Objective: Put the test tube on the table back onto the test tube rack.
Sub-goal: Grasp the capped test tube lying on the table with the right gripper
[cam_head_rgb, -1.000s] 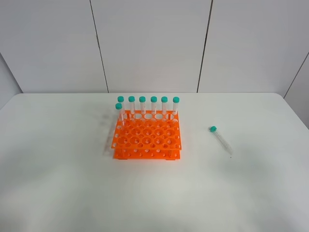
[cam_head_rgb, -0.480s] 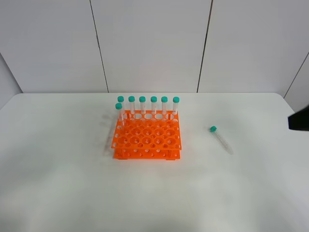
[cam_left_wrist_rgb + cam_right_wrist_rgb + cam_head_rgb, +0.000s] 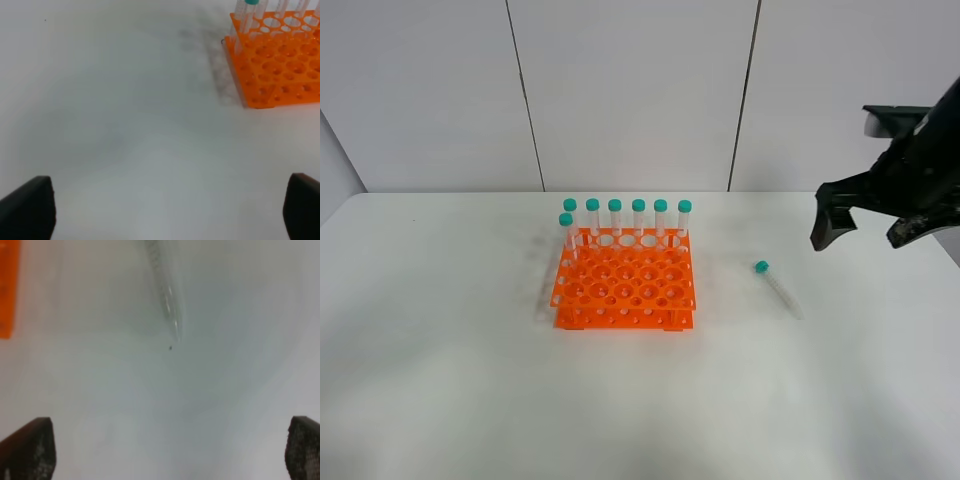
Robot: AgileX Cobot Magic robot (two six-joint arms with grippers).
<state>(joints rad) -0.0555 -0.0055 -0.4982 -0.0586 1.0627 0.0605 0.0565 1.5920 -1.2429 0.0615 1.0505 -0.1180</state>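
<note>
Tube: slim clear plastic test tube (image 3: 781, 291), teal cap
Rack: orange plastic test tube rack (image 3: 625, 287), round holes
Jaws: left gripper (image 3: 160, 207), right gripper (image 3: 865, 230) spread wide, empty

orange rack (image 3: 624, 318), teal-capped tube (image 3: 779, 290), white table (image 3: 440, 380)

We see a pale grey-white wall (image 3: 630, 90) behind the counter (image 3: 440, 400), built of broad, flat panels. Thin dark seams (image 3: 525, 95) divide the panels: two run nearly upright, each leaning a little, and another cuts slantwise across the far left corner. The counter is white and matte, with rounded back corners, and it meets the wall along a soft, shadowed line. The light is even and diffuse, leaving only faint grey shading on the counter's surface.
</note>
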